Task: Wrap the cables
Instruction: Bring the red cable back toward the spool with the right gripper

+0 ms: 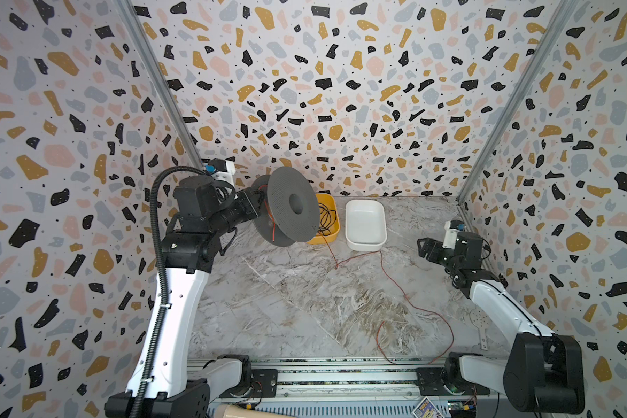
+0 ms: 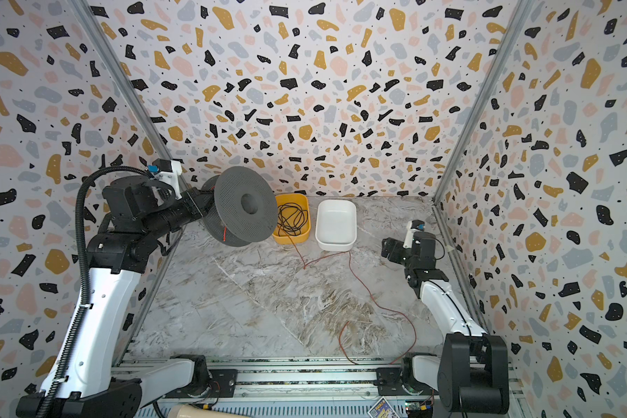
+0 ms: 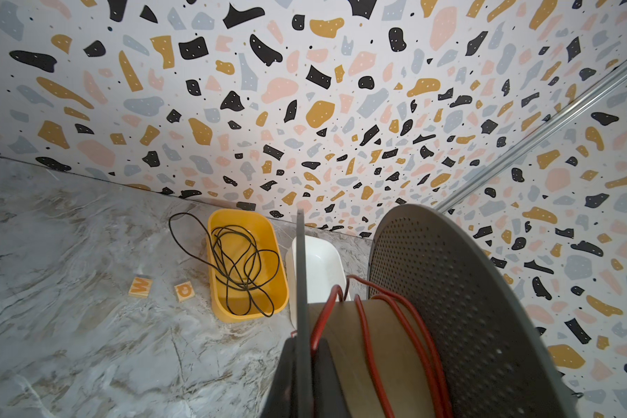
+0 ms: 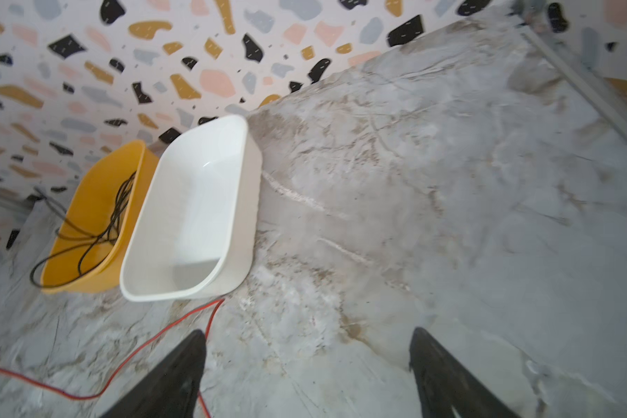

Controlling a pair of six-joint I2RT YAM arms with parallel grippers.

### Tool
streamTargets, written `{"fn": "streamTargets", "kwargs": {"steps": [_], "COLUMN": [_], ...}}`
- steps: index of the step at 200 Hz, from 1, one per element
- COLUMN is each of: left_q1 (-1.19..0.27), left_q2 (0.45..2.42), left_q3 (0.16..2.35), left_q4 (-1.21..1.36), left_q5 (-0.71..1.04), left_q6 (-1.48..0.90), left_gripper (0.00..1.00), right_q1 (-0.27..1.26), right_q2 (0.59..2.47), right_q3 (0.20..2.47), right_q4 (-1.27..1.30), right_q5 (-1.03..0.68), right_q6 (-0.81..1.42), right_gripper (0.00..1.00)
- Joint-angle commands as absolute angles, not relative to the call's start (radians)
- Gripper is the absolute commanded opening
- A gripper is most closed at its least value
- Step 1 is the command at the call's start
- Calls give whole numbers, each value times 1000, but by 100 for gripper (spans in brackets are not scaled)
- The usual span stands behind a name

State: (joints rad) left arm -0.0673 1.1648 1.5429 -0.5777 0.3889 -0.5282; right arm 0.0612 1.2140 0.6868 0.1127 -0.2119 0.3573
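Notice how your left gripper [image 1: 249,207] is clamped shut on the near flange of the grey spool [image 1: 292,208], holding it clear of the table [image 1: 286,307] with its axis roughly level. That pose reads as deliberate: with the core free in the air, the spool can be turned and slack drawn onto it without the flanges dragging on the marble.

Your right gripper [image 4: 306,334] hangs low over the table near the white tub [image 4: 251,217], fingers [image 4: 181,365] spread wide with nothing between them. The strand lies on the table, well below and to the left of your fingertips, so I judge you are set to take it up and guide it, not yet gripping.

The red wire [image 3: 365,333] is thin, limp and string-like. Only a few loose, uneven turns sit on the brown core. From there it drops to the table, runs past the front of the yellow tub [image 3: 248,313] and the white one, then snakes across the marble to a big slack loop at the near edge. Most of it lies unwound, so the wrapping looks barely begun.

The black wire [image 3: 232,260] is coiled in the yellow tub, apart from this job.
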Motion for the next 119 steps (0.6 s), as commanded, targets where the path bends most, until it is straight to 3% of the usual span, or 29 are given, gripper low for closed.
{"fn": "streamTargets", "kwargs": {"steps": [1, 57, 119], "left_q1": [-72, -74, -74], "left_q2": [1123, 1108, 1111], "left_q3": [1551, 1523, 1525], "left_q4": [-435, -421, -420], "left_q5": [434, 445, 447], "left_q6": [-562, -571, -571], "left_gripper": [0, 0, 0], "right_q1": [173, 490, 629], "right_q2": [1206, 1369, 1578], "right_q3": [695, 702, 754], "right_q4": [209, 461, 609], "right_q5": [-245, -241, -347], "right_q6": [297, 160, 165], "right_gripper": [88, 88, 82]}}
